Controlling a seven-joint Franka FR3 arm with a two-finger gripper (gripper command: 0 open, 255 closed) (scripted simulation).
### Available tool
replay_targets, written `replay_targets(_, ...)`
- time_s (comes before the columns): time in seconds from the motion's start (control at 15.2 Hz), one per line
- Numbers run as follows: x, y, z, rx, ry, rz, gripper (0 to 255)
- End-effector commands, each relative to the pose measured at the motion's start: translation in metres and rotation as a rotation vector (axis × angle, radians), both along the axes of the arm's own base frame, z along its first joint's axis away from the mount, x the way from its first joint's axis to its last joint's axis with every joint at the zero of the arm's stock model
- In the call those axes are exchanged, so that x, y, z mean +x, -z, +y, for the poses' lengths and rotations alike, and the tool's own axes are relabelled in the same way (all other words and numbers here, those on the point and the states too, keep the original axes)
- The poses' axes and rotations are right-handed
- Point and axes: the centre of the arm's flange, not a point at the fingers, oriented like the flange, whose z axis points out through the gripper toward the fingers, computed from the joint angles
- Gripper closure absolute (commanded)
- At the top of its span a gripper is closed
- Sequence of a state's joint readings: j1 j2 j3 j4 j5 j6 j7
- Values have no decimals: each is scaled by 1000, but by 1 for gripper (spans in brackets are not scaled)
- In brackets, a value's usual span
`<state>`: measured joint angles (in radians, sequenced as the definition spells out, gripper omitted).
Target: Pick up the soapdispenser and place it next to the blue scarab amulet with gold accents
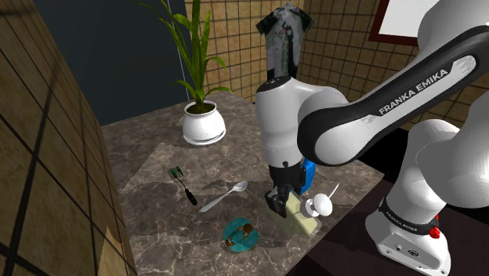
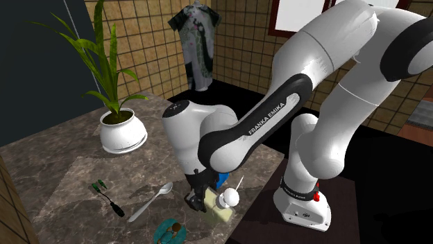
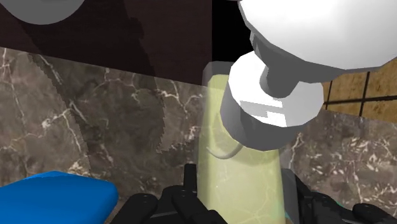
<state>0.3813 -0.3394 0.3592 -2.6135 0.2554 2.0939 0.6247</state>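
Pale yellow soap dispenser (image 1: 304, 219) with a white pump, on a brown marble table (image 1: 149, 157) veined in white.
The scarab amulet (image 1: 240, 233) is teal-blue with gold-brown accents; the spoon (image 1: 225, 196) grey; the screwdriver (image 1: 186, 190) black-handled with a green end. Green leaves (image 1: 192, 47) rise from a white pot (image 1: 204, 125). The walls (image 1: 47, 157) are tan tiles gridded with dark lines, the hanging shirt (image 1: 286, 35) dark with a pale print. The fingers (image 3: 189, 184) are black, the arm (image 1: 282, 118) white with dark joints.

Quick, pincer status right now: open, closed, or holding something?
Pincer: closed on the pale yellow soap dispenser, clasping its body from both sides.
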Motion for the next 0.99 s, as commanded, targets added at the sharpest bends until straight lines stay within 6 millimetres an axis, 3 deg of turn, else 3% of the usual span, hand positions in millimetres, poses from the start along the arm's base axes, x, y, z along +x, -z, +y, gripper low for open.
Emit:
replay_targets(0.0, -2, 5, -1, -5, -1, 7, 255)
replay_targets(0.33, -2, 5, -1, -5, -1, 7, 255)
replay_targets(0.4, -2, 4, -1, -5, -1, 7, 0)
replay_targets(0.73, -2, 5, -1, -5, -1, 7, 0)
replay_targets(0.92, 7, -34, 1, -5, -1, 7, 0)
